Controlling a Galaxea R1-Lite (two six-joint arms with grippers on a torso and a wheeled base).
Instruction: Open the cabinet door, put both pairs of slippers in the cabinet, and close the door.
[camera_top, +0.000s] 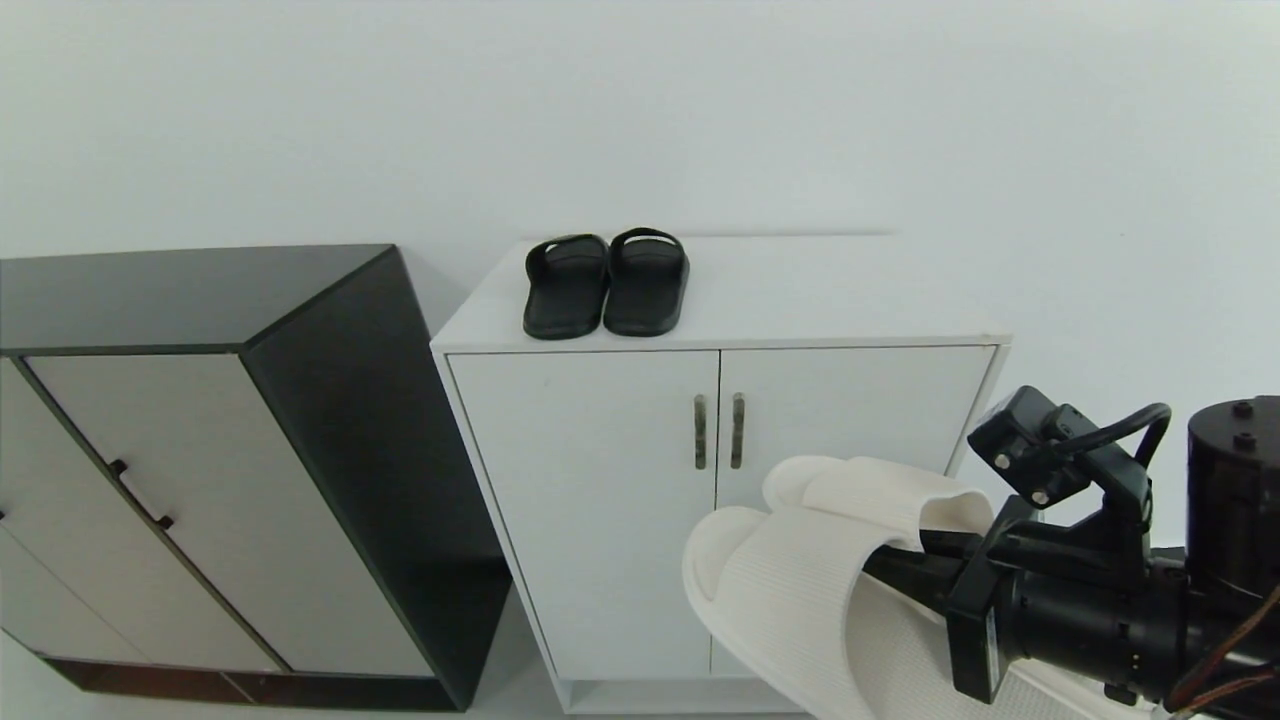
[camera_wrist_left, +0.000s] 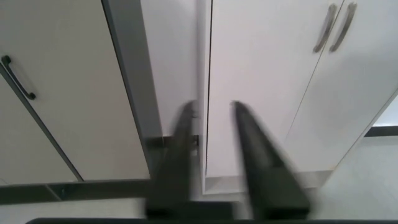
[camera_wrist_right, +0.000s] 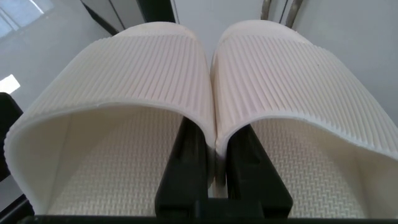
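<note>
Head view: your right gripper (camera_wrist_right: 214, 168) clamped the white slippers (camera_top: 790, 590); cabinet doors (camera_top: 590, 500) shut, so your parted, empty left gripper (camera_wrist_left: 214, 149) should pull one

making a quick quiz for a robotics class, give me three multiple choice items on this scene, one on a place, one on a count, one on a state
1. Where are the black slippers?
A. on the floor
B. on top of the white cabinet
C. inside the white cabinet

2. How many white slippers does the right tool hold?
A. one
B. four
C. two

3. What state are the white cabinet's doors in?
A. both shut
B. one open
C. both open

Answers:
1 B, the pair lies side by side on the cabinet's top.
2 C, the right wrist view shows two ribbed straps with the tool pinching between them.
3 A, both doors sit flush, with their handles side by side.
</note>
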